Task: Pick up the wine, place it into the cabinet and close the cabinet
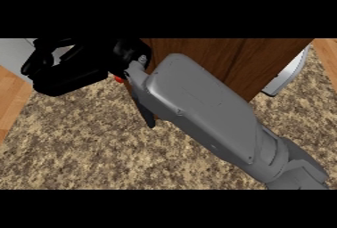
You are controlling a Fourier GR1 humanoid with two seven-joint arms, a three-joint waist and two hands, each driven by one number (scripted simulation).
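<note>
Far left edge: strip of wooden floor (pixel 9 104). Top-left corner: pale grey flat surface (pixel 13 52), cannot tell what it belongs to. Speckled brown stone counter (pixel 79 147) fills most of the lower view.

Upper left: black right hand (pixel 63 73), over the counter's far-left part and partly across the pale grey surface. It is seen from the back and appears as one dark mass. Cannot tell how far open it is or whether it has hold of anything.

Just right of the hand, at the wrist: small red fleck (pixel 118 79), mostly hidden. Too small to say whether it is part of the wine bottle or of the arm. No other part of the bottle can be made out, so its place cannot be told.

Centre: grey right forearm (pixel 204 111) runs diagonally from the lower-right edge up to the hand, covering much of the middle.

Behind the forearm, top centre: wooden cabinet door (pixel 244 62), dark brown grain, its lower edge meeting the counter. Right of it: pale grey-white panel (pixel 289 75), slanted, touching the door's right side. Top-right corner: more wooden floor (pixel 326 49).
</note>
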